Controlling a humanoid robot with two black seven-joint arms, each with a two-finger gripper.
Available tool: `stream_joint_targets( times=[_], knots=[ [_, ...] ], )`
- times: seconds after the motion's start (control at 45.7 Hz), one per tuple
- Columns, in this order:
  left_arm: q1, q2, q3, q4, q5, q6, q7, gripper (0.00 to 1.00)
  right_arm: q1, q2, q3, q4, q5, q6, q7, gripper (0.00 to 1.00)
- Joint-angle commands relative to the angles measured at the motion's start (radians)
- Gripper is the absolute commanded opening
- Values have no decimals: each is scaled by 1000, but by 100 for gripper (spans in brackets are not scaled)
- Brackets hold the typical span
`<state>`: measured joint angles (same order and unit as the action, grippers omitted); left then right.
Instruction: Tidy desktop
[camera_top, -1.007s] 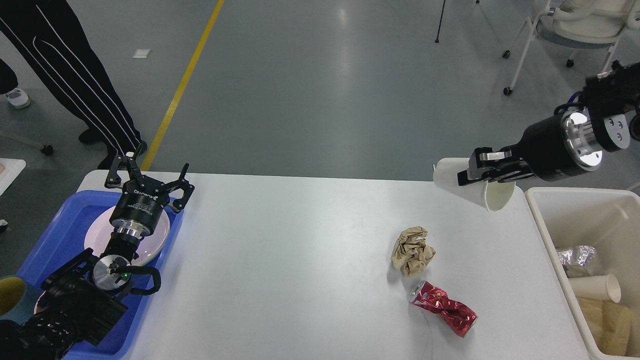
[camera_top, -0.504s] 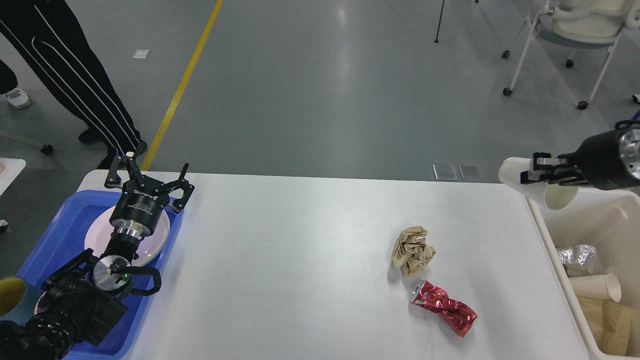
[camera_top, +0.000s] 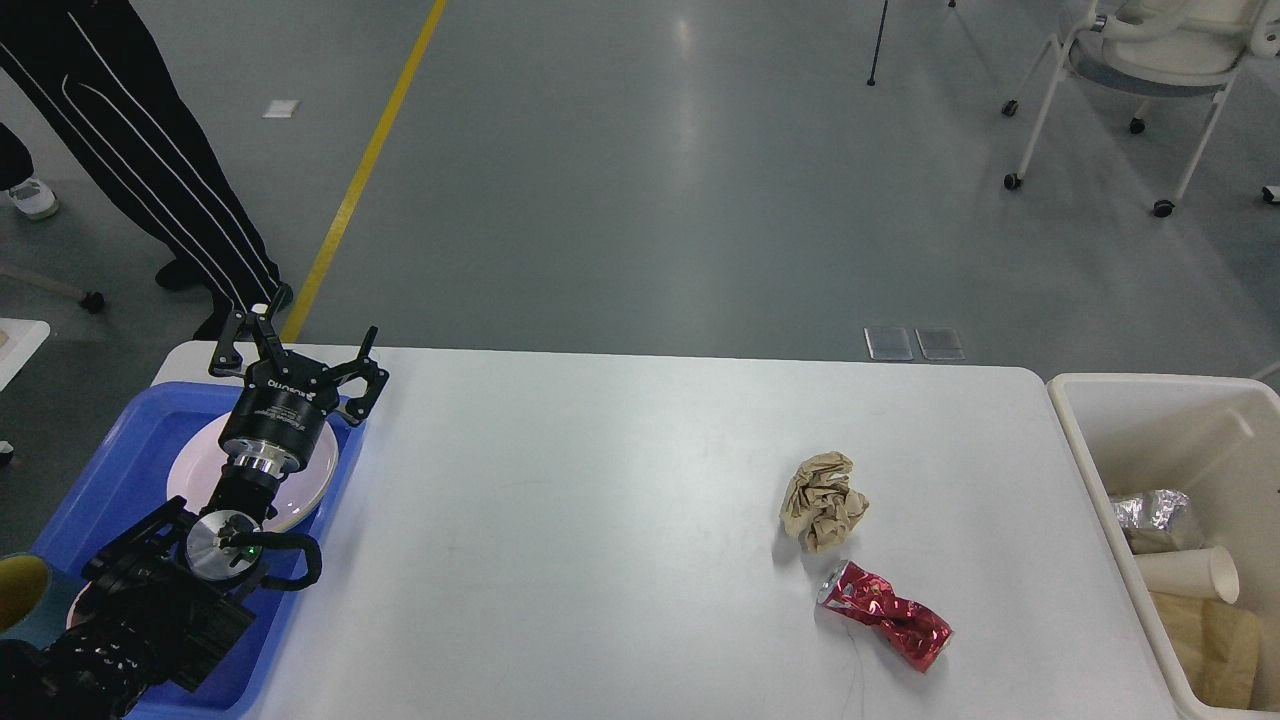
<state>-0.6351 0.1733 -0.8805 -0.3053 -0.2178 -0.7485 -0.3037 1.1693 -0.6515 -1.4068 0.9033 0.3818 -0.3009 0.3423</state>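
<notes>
Desktop (camera_top: 600, 520) white, fills centre of view, between blue tray (camera_top: 110, 470) at left and off-white bin (camera_top: 1100, 400) at right. White plate (camera_top: 320, 475) in tray. Left gripper (camera_top: 295, 350) above plate's far edge, fingers spread, empty; white lettering on body, too small to read. Right gripper out of view. Crumpled brown paper (camera_top: 823, 500) on desktop, just beside crushed red can (camera_top: 888, 615).

One paper wad (camera_top: 823, 501), one crushed can (camera_top: 886, 615), one plate (camera_top: 305, 478), one tray (camera_top: 130, 470), one bin (camera_top: 1160, 400) holding one cup (camera_top: 1188, 575), one foil ball (camera_top: 1150, 508).
</notes>
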Motion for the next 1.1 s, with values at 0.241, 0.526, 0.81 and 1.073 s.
stream_joint_targets(
  times=[0.241,0.526,0.81,1.073],
  knots=[
    [0,0,0,0,-2,0,0,99,-381,113,266,-345,151,-115,-28,100],
    [0,0,0,0,-2,0,0,99,-388,138,267,-380,151,-110,-29,100],
    [0,0,0,0,-2,0,0,99,-410,148,266,-442,147,-110,-29,100],
    [0,0,0,0,-2,0,0,99,-272,124,273,-420,111,-28,-28,100]
  ],
)
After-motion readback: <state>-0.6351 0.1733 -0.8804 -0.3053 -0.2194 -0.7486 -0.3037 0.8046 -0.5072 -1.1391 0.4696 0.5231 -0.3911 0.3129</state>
